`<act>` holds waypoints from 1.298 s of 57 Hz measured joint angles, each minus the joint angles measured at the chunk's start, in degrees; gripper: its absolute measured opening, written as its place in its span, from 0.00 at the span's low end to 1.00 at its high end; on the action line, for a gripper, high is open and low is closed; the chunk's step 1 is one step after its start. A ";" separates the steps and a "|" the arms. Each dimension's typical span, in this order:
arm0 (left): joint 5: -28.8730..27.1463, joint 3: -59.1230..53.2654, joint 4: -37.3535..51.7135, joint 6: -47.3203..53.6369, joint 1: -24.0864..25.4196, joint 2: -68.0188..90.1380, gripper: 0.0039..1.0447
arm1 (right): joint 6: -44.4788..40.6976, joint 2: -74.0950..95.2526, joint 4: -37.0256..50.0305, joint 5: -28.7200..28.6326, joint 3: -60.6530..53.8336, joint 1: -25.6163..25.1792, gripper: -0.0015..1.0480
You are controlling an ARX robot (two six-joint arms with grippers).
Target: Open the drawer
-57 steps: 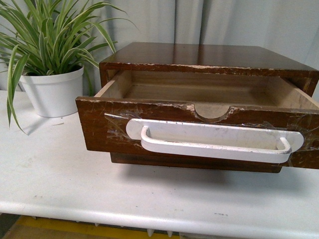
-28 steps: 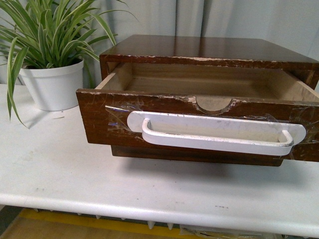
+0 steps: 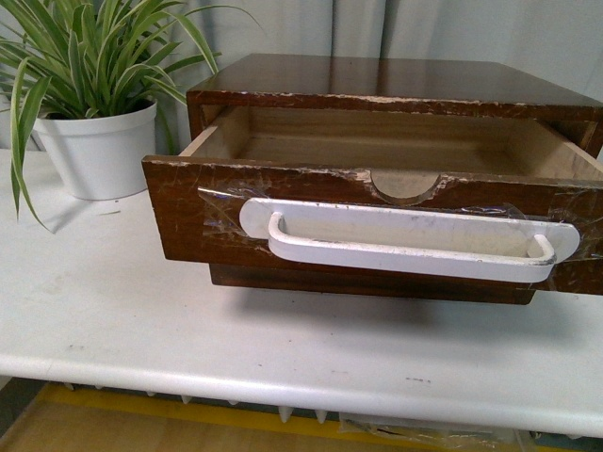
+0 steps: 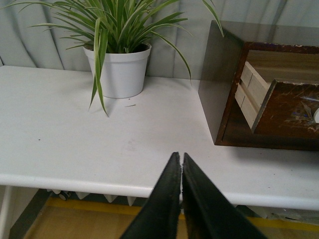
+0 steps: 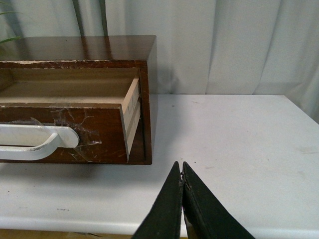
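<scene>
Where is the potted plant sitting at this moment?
In the front view the potted plant stands at the far left of the white table, just left of the pulled-out drawer, not touching it.

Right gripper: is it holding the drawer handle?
No, the right gripper is shut on nothing, apart from the white handle of the drawer.

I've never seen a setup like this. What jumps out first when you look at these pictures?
The dark-brown drawer stands pulled out of its wooden case in the middle of the white table, showing a pale, empty inside and a long white handle taped across its front. To the left stands a striped green plant in a white pot.
</scene>
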 joint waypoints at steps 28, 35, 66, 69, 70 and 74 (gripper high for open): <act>-0.02 0.00 0.00 0.07 0.00 -0.04 0.04 | -0.13 -2.71 0.48 -0.02 -2.89 -0.04 0.01; -0.02 0.00 0.00 0.07 0.00 -0.04 0.04 | -0.13 -2.71 0.48 -0.02 -2.89 -0.04 0.01; -0.02 0.00 0.00 0.13 0.00 -0.07 0.96 | -0.13 -2.71 0.48 -0.02 -2.89 -0.04 0.93; -0.02 0.00 0.00 0.13 0.00 -0.07 0.94 | -0.15 -2.71 0.48 -0.02 -2.89 -0.04 0.91; -0.02 0.00 0.00 0.15 0.00 -0.07 0.94 | -0.15 -2.71 0.48 -0.02 -2.89 -0.04 0.91; -0.02 0.00 0.00 0.17 0.00 -0.07 0.94 | -0.13 -2.71 0.48 -0.02 -2.89 -0.04 0.91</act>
